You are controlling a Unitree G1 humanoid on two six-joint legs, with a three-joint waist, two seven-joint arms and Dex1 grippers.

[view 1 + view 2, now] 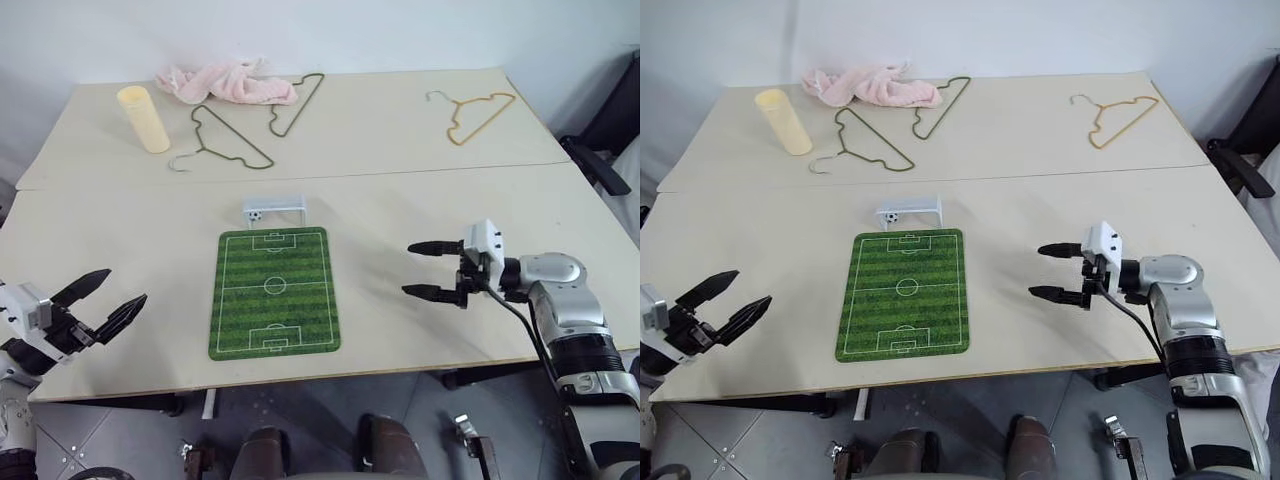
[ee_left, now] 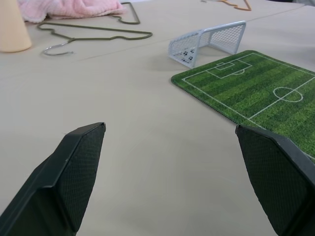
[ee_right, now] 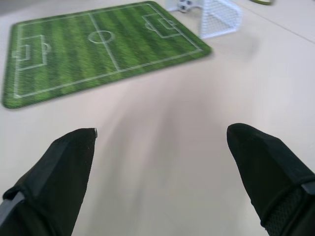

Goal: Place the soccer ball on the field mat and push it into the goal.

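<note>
Soccer ball inside goal.

A matt, smooth beige table is showing a pale wood-like finish. The field mat is looking like printed, grass-textured rubber, matt. The goal is appearing as pale plastic with fine mesh netting. A pink towel is looking soft and fluffy. Thin wire hangers are looking like coated metal. The left gripper's fingers are showing textured matt black plastic.
</note>
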